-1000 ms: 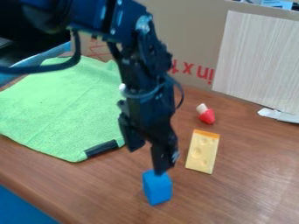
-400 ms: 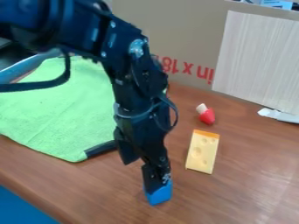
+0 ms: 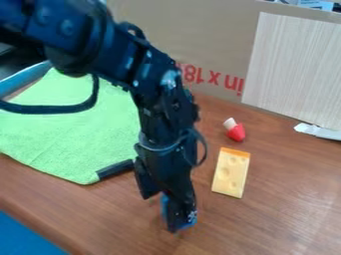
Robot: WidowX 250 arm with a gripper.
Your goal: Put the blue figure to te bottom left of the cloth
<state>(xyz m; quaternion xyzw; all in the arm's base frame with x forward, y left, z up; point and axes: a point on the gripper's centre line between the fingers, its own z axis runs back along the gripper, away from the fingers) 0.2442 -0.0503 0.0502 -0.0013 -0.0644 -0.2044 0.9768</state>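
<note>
1. The gripper (image 3: 160, 215) hangs down low over the table (image 3: 279, 209), right of the green cloth (image 3: 73, 129), with its fingers spread apart
2. The blue block (image 3: 164, 203), mostly hidden by the nearer finger, is on the table between the cloth and the table's near edge, towards the right, and off the cloth; I cannot tell whether the fingers touch it
3. The cloth lies towards the table's left edge, a black tag (image 3: 115, 170) at its near right corner, on the side facing the block
4. The toy cheese slice (image 3: 231, 173), yellow with an orange strip along its far end, lies flat just right of the gripper
5. Beyond the cheese, nearer the table's back edge, lies a red toy with a white end (image 3: 235, 130)
6. Cardboard (image 3: 220, 30) stands along the back, with a pale striped panel (image 3: 296, 64) upright before it at the right
</note>
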